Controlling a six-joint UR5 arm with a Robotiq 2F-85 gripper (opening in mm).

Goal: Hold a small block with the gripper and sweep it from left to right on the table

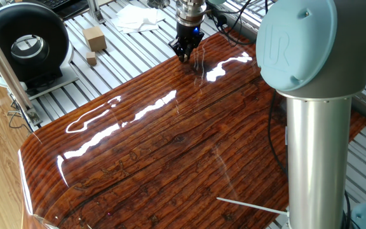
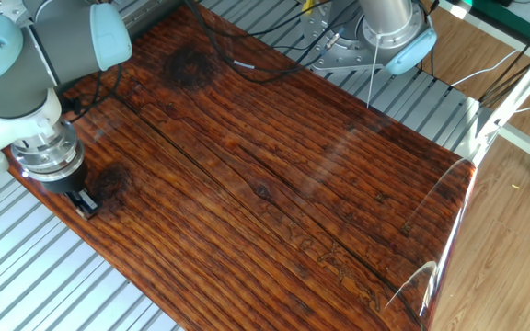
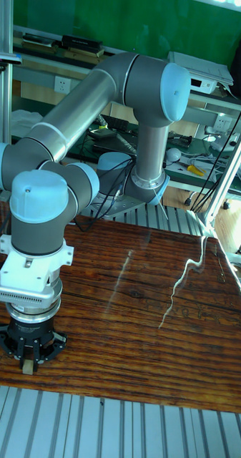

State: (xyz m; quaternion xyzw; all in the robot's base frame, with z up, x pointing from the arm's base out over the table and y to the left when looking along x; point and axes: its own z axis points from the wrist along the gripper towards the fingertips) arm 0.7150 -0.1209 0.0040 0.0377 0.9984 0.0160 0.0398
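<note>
The black gripper (image 3: 26,363) hangs under its silver wrist at the near left corner of the glossy reddish-brown table (image 3: 134,315). Its fingers are shut on the small block (image 3: 26,368), a tiny tan cube that peeks out between the tips and rests on the table surface. In the other fixed view the gripper (image 2: 86,204) stands at the table's left edge (image 2: 247,184), and the block is too small to make out. In one fixed view the gripper (image 1: 185,56) is at the far edge of the table (image 1: 170,146), with the block hidden between the fingers.
On the slatted aluminium base (image 1: 126,51) beyond the table lie a bigger tan box-shaped block (image 1: 94,38), a small tan cube (image 1: 91,59) and a white cloth (image 1: 135,18). A black round device (image 1: 24,44) stands at the left. The arm's column (image 1: 316,146) rises at the right.
</note>
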